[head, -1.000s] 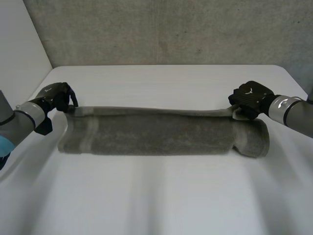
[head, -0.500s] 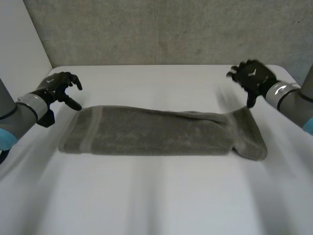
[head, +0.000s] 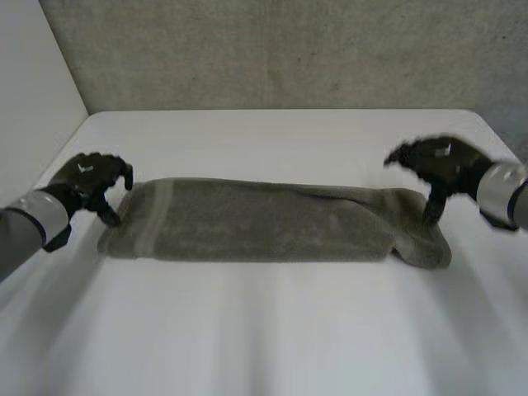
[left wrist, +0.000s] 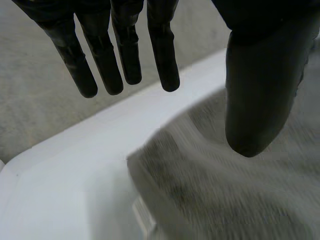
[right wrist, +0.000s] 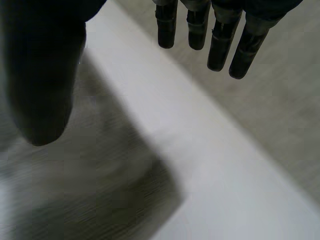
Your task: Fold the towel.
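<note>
A grey towel (head: pixel 264 221) lies folded into a long band across the middle of the white table (head: pixel 272 330). My left hand (head: pixel 91 181) hovers at the towel's left end, open, fingers (left wrist: pixel 120 55) straight and apart from the thumb, nothing held. In the left wrist view the towel's corner (left wrist: pixel 210 190) lies below the thumb. My right hand (head: pixel 437 165) hangs over the towel's right end, open too, its fingers (right wrist: pixel 220 40) spread away from the thumb. The towel's right corner (right wrist: pixel 110 185) lies under that thumb. Neither hand touches the cloth.
A grey concrete wall (head: pixel 272 49) rises behind the table's far edge. A pale wall (head: pixel 33 91) stands at the left. The towel's right end (head: pixel 425 243) bulges a little where the fold is loose.
Both hands let go of the towel's far edge a second ago, lifted open, and have now come back down toward the towel's two ends. The towel has settled flat.
</note>
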Controlling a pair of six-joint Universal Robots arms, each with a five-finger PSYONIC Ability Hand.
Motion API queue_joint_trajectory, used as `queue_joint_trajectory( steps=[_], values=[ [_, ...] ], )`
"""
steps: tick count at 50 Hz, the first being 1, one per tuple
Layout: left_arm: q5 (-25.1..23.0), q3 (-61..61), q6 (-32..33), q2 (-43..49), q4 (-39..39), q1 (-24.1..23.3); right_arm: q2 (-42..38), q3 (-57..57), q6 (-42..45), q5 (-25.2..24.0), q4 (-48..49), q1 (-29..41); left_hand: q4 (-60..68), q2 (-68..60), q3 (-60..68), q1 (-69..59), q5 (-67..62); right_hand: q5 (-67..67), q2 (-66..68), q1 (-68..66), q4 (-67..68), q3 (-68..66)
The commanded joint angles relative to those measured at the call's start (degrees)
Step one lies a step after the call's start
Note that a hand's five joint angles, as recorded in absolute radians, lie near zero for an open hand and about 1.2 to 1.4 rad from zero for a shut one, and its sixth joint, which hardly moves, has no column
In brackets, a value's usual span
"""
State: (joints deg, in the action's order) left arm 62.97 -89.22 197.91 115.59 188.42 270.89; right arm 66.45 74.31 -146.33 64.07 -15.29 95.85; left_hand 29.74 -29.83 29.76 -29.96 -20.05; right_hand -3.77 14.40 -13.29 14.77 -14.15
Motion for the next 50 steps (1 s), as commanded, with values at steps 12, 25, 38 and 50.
queue_joint_trajectory(
  steps=[12,25,38,50],
  values=[
    [-0.39,-4.39,13.03,5.52,5.54,-0.1,1.67,26.59,-7.65,1.59,21.52,-6.9,0.15,-0.06,0.13,0.07,0.15,-8.58,7.95,-9.06,7.58,-8.2],
    [-0.31,-3.06,13.21,7.63,5.99,-0.1,-2.02,25.8,-9.94,1.5,26.71,-6.29,0.32,-0.23,0.3,-0.1,-0.02,-24.36,23.73,-24.83,23.36,-23.98],
    [-0.31,-3.59,13.29,7.9,5.99,-0.1,-5.19,22.81,-9.15,3.51,27.33,-6.99,0.32,-0.23,0.3,-0.1,-0.02,-62.19,61.56,-62.66,61.19,-61.81],
    [-0.13,-4.12,13.21,7.63,5.9,-0.63,-2.2,26.5,-7.22,5.36,30.49,-8.48,7.89,-7.8,7.87,-7.67,-7.59,-66.23,65.6,-66.71,65.23,-65.85]
  ],
)
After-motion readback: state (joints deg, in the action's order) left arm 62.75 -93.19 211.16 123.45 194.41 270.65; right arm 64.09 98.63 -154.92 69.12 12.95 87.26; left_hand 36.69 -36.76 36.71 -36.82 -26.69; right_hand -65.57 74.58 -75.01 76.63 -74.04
